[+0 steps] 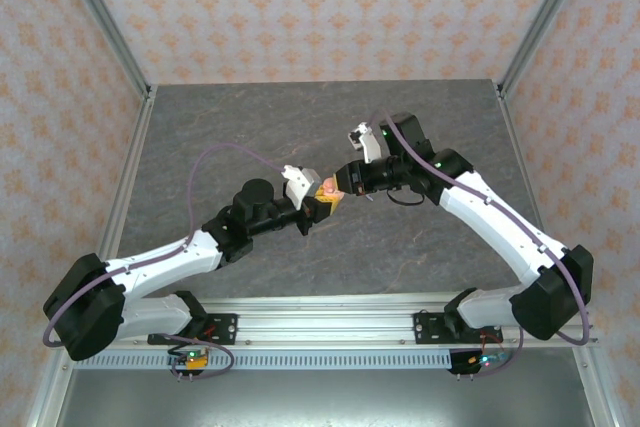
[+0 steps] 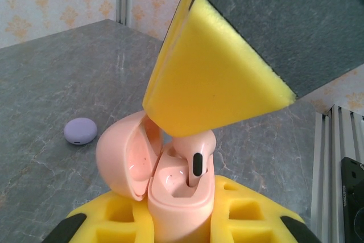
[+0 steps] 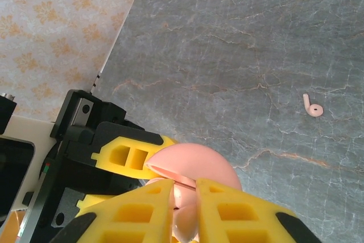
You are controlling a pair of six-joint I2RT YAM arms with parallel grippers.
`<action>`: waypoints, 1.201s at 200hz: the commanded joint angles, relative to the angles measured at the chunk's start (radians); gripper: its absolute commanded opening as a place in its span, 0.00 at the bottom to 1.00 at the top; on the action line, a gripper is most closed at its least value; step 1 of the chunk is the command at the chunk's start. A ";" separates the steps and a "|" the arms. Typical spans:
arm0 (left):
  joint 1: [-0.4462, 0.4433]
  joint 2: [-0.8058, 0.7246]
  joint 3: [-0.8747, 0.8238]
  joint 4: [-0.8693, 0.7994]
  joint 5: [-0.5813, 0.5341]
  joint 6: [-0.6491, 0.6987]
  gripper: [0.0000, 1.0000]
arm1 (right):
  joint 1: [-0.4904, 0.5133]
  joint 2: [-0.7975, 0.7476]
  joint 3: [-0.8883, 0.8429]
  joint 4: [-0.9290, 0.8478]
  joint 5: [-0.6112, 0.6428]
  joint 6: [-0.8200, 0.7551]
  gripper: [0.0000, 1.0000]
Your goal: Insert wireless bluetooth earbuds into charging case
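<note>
- Two arms meet above the middle of the grey stone-patterned table (image 1: 250, 127), with their tips touching there.
- The left gripper (image 2: 181, 220) is closed on the pink case (image 2: 176, 211). Its yellow foam pads press on either side of the case body and hold it upright, off the table.
- The case lid is swung open to the left, and the inside of the case is bare and glossy.
- One pink earbud (image 2: 196, 153) stands in the right-hand well of the case with its stem down. Its dark oval faces the left wrist camera, and its head is tucked up behind a pad of the right gripper.
- The right gripper (image 3: 185, 184) comes down on the case from above. Its yellow fingers are drawn in to a narrow slit, pinching the head of that earbud.
- A second pink earbud (image 3: 312, 106) lies flat on the table, well apart from the case and from both grippers.
- A closed purple case (image 2: 80, 131) sits on the table, to the left of and beyond the pink case in the left wrist view.
</note>
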 commanded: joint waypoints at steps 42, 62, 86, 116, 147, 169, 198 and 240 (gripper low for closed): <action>-0.008 0.018 0.041 0.054 -0.002 -0.019 0.04 | 0.031 -0.002 0.038 -0.016 -0.079 -0.031 0.20; -0.008 0.013 0.031 0.066 -0.007 -0.009 0.04 | 0.031 -0.020 0.034 -0.009 -0.065 -0.028 0.23; -0.008 0.010 0.018 0.076 0.001 0.016 0.04 | 0.031 -0.050 0.036 -0.003 -0.014 -0.021 0.30; -0.009 0.006 0.014 0.062 -0.006 0.062 0.04 | 0.031 -0.084 0.040 -0.016 0.076 -0.009 0.33; -0.009 0.007 0.026 0.034 -0.025 0.085 0.04 | 0.031 -0.104 0.036 -0.056 0.153 -0.007 0.34; -0.009 0.009 0.033 0.033 -0.028 0.083 0.03 | 0.031 -0.117 0.022 -0.064 0.172 0.001 0.34; -0.009 0.010 0.040 0.033 -0.038 0.075 0.04 | 0.031 -0.117 0.013 -0.086 0.211 0.007 0.26; -0.009 0.007 0.047 0.034 -0.029 0.060 0.04 | 0.031 -0.093 0.016 -0.103 0.246 0.013 0.15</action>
